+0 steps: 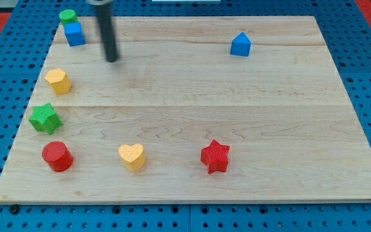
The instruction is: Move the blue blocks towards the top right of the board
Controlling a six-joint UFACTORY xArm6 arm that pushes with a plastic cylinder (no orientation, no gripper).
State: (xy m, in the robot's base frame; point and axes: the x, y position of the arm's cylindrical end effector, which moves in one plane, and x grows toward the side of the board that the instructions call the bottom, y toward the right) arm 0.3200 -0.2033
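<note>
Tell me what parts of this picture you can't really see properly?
- The rod's upper part: cut off by the view's top edge; only the lower part shows, down to my tip, right of the blue cube.
- Green cylinder: its lower part is hidden behind the blue cube, so whether they touch is unclear.
- Blue house-shaped block: its far side faces away.
- Board: its underside is hidden.

A: Light is bright and even over the wooden board (192,96); only short, soft shadows sit under the blocks.

B: Any glare or blur?

A: No glare. The rod (107,32) looks slightly smeared, and my tip (112,60) casts a faint shadow.
</note>
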